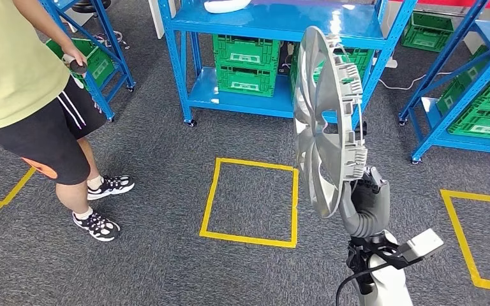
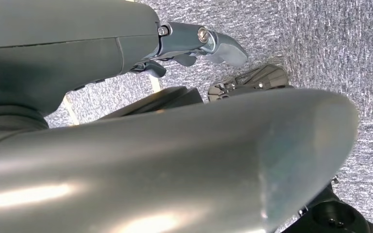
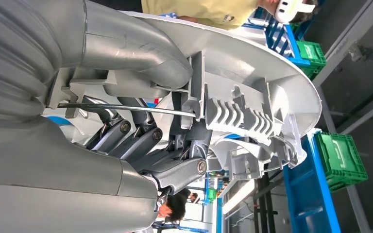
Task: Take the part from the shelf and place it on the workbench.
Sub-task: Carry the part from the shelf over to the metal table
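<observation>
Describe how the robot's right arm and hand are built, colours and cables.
The right hand is grey, with a ribbed cover, a thick smooth thumb and darker metal fingers with visible pivot screws. Its forearm is silvery white, carrying a pale boxy wrist camera and a black cable.

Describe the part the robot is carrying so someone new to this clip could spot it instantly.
Start at the blue shelf unit holding green crates across the grey carpet, then come toward the camera to the robot's right hand. It grips the rim of a silver wheel cover, held upright and edge-on. It is the one large, round, spoked disc in the scene, with ribbed clips around its rim.
</observation>
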